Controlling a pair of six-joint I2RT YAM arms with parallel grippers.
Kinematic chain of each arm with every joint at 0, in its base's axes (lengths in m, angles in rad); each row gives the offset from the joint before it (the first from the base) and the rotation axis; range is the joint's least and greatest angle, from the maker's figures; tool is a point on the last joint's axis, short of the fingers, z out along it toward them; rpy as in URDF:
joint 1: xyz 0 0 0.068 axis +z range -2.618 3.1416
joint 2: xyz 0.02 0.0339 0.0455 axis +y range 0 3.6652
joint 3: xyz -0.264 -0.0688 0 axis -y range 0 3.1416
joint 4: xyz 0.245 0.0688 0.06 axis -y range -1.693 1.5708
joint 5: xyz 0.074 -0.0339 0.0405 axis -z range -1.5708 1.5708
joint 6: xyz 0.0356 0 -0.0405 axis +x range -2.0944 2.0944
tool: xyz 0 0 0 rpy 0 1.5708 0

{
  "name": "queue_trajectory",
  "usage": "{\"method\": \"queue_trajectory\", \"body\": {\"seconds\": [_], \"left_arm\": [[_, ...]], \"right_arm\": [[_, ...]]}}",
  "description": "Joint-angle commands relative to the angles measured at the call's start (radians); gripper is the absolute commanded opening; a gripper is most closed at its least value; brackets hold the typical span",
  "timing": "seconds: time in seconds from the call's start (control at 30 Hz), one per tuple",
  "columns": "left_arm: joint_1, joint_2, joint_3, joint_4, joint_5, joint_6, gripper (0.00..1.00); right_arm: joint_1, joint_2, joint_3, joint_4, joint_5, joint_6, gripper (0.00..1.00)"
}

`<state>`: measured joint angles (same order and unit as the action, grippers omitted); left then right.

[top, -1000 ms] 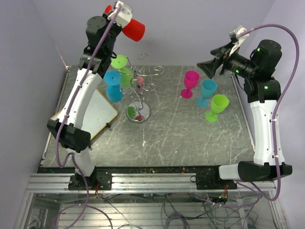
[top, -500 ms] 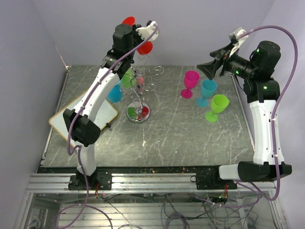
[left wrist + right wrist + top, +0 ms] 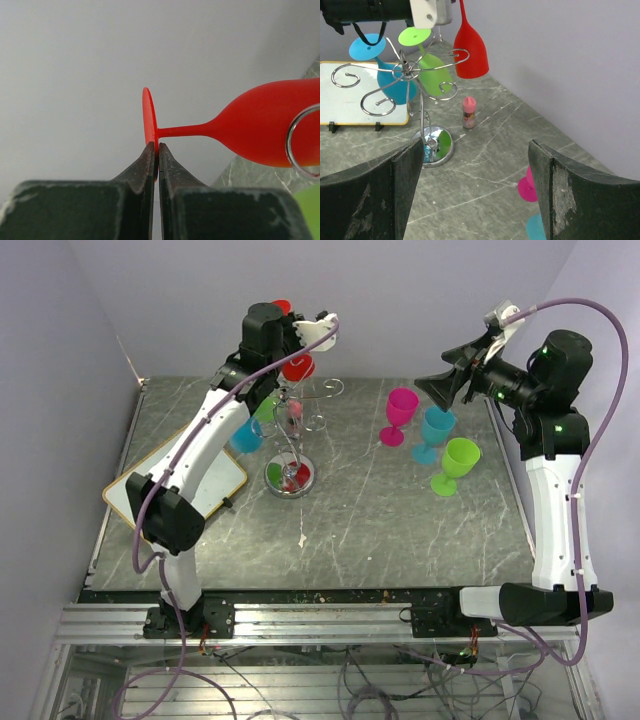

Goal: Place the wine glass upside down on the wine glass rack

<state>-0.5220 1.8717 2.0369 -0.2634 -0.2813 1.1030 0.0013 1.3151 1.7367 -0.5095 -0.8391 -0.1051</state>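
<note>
Left gripper: fingers closed on the foot rim of the red wine glass, pinching the disc edge-on. Right gripper: fingers spread wide, nothing between them, at the upper right of the top view, well apart from the wine glass rack.

Glass position: upper centre-left of the top view, up at the rack's head, off the table. In the right wrist view it hangs inverted, with the bowl down, the stem upright and the foot cut off by the top edge.

Key relation: the long axis runs crosswise to the left fingers, with the foot at the tips and the bowl off to the side. In the left wrist view a wire curl overlaps the bowl at the right edge, not the stem.

Judgement: the curl sits at bowl height and the foot is above it. I cannot tell whether the stem is inside a slot. Only the left arm is near.
</note>
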Motion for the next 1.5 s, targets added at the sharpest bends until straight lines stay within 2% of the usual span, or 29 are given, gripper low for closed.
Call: {"method": "queue_trajectory", "body": {"seconds": [0.0, 0.23, 0.8, 1.47], "left_arm": [[-0.009, -0.071, 0.007, -0.053, 0.052, 0.036, 0.12], [-0.010, -0.084, -0.002, -0.108, 0.064, 0.064, 0.13], [-0.015, -0.141, -0.101, -0.104, 0.170, 0.121, 0.08], [-0.015, -0.157, -0.122, -0.191, 0.269, 0.213, 0.07]], "right_arm": [[-0.012, -0.026, -0.015, 0.033, -0.021, 0.016, 0.84], [-0.017, -0.043, -0.028, 0.036, -0.029, 0.015, 0.85], [-0.045, -0.052, -0.057, 0.067, -0.055, 0.043, 0.85], [-0.069, -0.049, -0.086, 0.100, -0.080, 0.073, 0.85]]}}
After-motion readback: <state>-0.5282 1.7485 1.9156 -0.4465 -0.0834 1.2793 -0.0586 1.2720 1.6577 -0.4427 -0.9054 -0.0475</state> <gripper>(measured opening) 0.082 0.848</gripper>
